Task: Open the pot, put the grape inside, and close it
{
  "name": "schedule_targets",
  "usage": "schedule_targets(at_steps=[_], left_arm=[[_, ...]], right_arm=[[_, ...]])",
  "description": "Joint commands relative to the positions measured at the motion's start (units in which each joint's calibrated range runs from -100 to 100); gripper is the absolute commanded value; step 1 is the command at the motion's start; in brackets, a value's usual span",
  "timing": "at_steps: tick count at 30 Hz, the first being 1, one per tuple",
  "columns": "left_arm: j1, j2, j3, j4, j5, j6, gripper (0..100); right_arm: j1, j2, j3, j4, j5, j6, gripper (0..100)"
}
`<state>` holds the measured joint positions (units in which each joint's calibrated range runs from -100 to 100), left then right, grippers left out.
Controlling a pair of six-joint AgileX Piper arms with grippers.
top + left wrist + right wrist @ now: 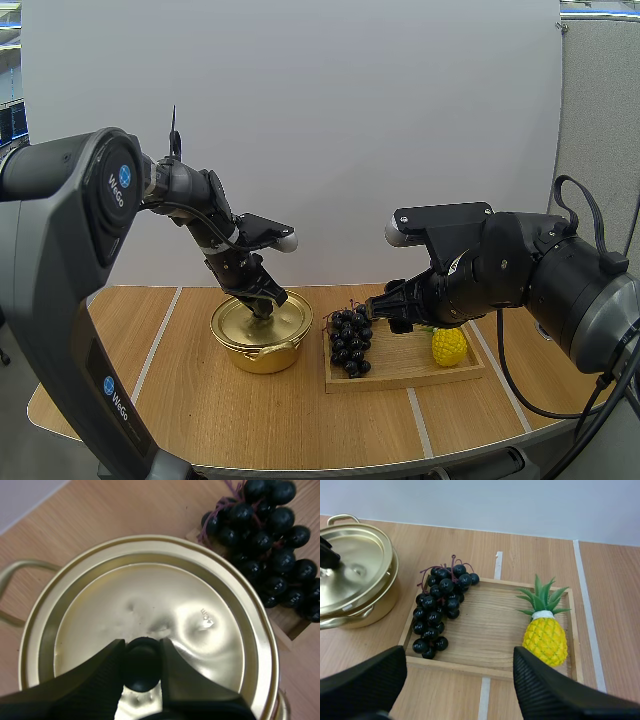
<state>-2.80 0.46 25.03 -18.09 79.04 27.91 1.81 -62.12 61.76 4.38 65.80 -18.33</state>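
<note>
Left jaws pinched the black knob (141, 662) of the lid (165, 595) on the gold pot (262, 355). Right jaws gaped wide over the wooden tray (400, 372), where the grape bunch (351, 340) lay at the pot's three o'clock, beside a toy pineapple (449, 345).

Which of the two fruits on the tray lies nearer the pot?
The grapes: the dark bunch lies at the tray's end beside the pot; the yellow pineapple lies at the other end.

Open right claw (458, 651) frames tray (490, 626) — grapes (440, 611), pineapple (546, 640) on it.
</note>
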Motion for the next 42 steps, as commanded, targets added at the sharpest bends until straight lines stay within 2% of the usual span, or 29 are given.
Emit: schedule_targets(at_steps=[1, 11, 16, 27, 32, 37, 42], left_arm=[[-0.15, -4.79, -3.66, -0.05, 3.9, -1.31, 0], [-0.15, -19.8, -19.92, 3.3, 7.97, -6.04, 0], [-0.15, -24.75, -29.2, 5.15, 7.97, -7.58, 0], [-0.15, -27.92, -48.67, 9.82, 7.0, -12.57, 0], [-0.15, -27.92, -53.36, 12.1, 1.31, -12.9, 0], [-0.15, -28.34, -53.84, 12.19, -11.41, -12.9, 0], [-0.15, -28.34, -53.84, 12.19, -20.33, -12.9, 0]], right_arm=[[-0.19, -0.21, -0.49, -0.38, -1.21, -0.62, 100], [-0.19, -0.21, -0.49, 0.01, -1.2, -0.62, 100], [-0.19, -0.21, -0.49, 2.83, -1.02, -0.62, 100], [-0.19, -0.09, -0.49, 8.84, -2.87, -0.79, 100], [-0.19, 3.38, -0.49, 10.5, -5.16, -2.38, 100], [-0.19, 9.4, -0.49, 11.62, -9.4, -3.31, 100], [-0.19, 17.49, -4.56, 11.62, -10.32, -4.41, 100]])
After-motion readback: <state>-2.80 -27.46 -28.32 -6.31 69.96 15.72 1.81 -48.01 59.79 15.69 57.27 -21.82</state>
